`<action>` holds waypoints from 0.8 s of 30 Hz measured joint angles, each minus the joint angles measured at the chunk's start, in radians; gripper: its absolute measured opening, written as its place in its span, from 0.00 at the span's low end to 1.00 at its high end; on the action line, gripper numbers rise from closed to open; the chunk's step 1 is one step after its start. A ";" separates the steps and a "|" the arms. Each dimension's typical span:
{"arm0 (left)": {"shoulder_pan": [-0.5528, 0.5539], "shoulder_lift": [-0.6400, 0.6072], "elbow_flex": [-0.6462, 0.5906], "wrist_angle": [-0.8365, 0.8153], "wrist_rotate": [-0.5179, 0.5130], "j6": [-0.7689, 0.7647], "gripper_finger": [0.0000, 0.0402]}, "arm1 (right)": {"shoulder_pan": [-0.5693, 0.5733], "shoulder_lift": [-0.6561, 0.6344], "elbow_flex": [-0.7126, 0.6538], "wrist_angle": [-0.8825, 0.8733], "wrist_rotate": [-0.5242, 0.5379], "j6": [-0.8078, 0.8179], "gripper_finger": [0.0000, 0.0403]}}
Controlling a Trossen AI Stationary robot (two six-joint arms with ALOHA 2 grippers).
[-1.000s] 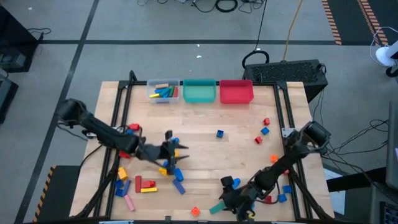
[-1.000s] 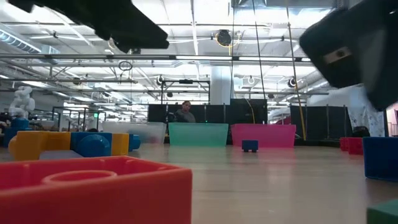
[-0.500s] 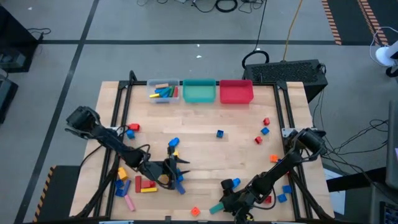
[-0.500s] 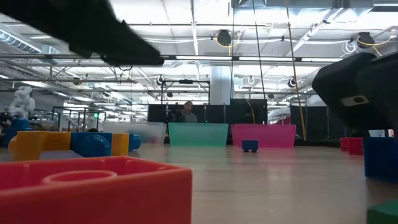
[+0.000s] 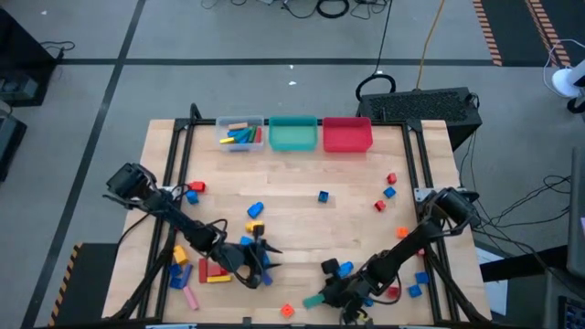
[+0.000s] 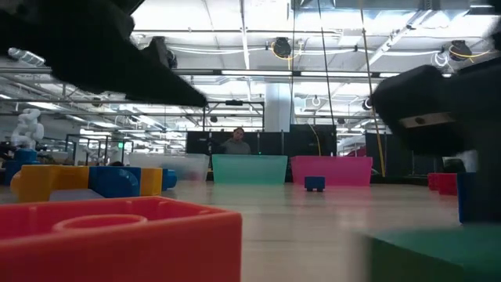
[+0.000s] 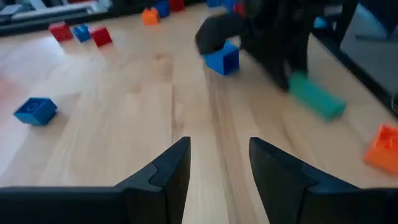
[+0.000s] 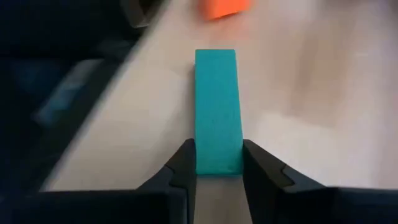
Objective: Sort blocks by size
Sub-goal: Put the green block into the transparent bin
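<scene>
Right gripper low over the surface at its near edge, fingers pressed against both sides of one end of a long teal bar, gripping it. Bar just off the wood, far from the clear bin, with a small orange block just beside it and a blue brick near. Left gripper hovering beside the red and yellow bricks, well apart from that bin, fingers parted, holding nothing.

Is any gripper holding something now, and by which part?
The right gripper is shut on the green bar, holding it by its near end. The left gripper is open and holds nothing.
</scene>
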 joint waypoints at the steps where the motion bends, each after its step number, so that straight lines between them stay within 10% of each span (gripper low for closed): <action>1: 0.000 0.000 0.001 0.003 -0.003 0.000 0.41 | -0.007 0.001 0.000 -0.002 0.037 -0.007 0.19; 24: 0.180 0.000 0.001 0.025 0.100 -0.551 0.74 | -0.086 -0.003 0.137 -0.271 0.701 -0.096 0.21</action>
